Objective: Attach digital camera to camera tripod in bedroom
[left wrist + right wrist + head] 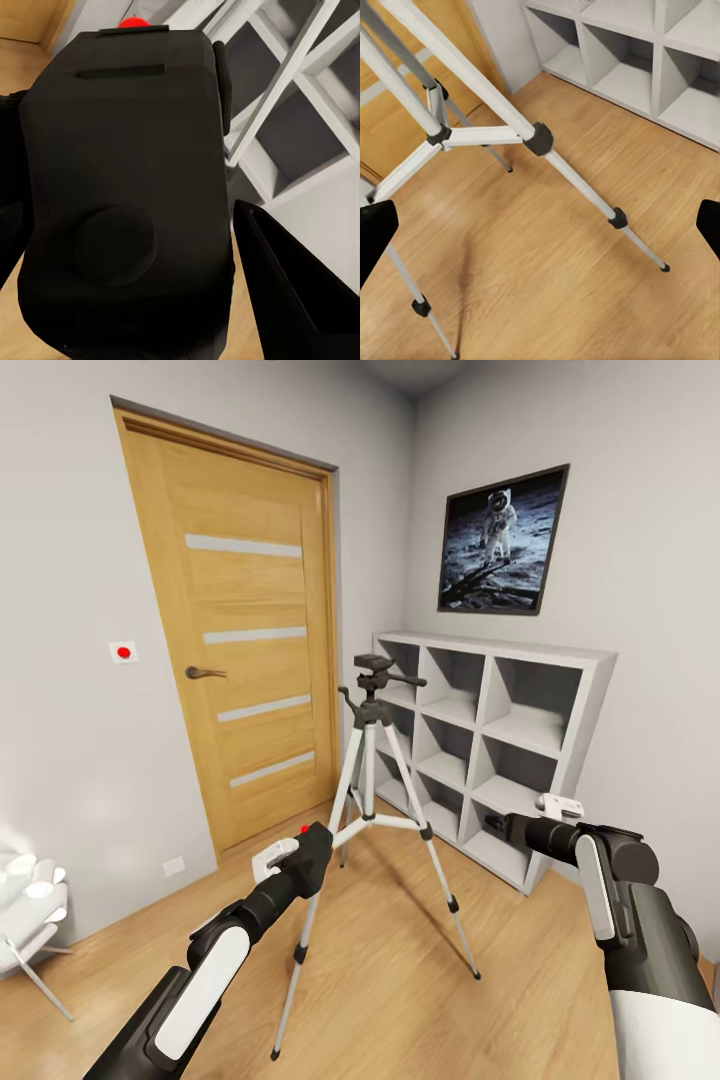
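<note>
The left gripper is clamped on the digital camera, below the camera tripod head, not yet attached; the right gripper is spread, empty.

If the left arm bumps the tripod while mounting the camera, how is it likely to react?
The camera tripod would probably tip or skid: it is tall, on thin legs, its small feet resting on smooth wood floor. The spread legs and centre brace should lend some stability. The digital camera, held in the left gripper, would make it top-heavier.

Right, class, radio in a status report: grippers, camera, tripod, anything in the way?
Left gripper shut on digital camera. Right gripper open, holding nothing, near the shelves. Camera tripod upright, head bare. Nothing between camera and head.
</note>
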Motion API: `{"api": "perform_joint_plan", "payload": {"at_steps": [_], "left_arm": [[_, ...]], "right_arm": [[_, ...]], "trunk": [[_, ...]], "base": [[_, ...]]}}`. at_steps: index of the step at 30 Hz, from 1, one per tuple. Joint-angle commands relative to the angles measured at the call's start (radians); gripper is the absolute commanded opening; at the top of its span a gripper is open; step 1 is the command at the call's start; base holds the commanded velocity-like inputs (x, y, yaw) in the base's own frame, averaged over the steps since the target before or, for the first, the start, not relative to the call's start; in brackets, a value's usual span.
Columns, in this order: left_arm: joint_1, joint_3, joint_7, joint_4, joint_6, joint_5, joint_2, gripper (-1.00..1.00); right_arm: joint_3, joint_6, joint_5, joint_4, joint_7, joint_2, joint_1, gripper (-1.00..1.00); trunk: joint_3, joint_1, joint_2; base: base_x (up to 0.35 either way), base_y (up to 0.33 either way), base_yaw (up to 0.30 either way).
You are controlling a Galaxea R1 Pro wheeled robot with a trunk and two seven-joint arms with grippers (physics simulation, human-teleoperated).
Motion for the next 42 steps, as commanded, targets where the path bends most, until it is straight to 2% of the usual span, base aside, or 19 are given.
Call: {"api": "perform_joint_plan", "payload": {"at_steps": [1, 42], "left_arm": [[-0.001, -0.002, 0.008, -0.001, 0.001, 0.007, 0.001, -1.0], [-0.001, -0.002, 0.008, 0.0, 0.002, 0.007, 0.001, -1.0]], "right_arm": [[-0.001, 0.005, -0.008, -0.001, -0.003, 0.0, -0.001, 1.0], [-0.001, 0.01, -0.006, -0.001, 0.003, 0.003, -0.001, 1.0]], "trunk": [[0.002, -0.004, 0.007], [0.13, -0.161, 0.294]], "base": [[0.0, 0.0, 0.0], [0.0, 0.0, 0.0]]}}
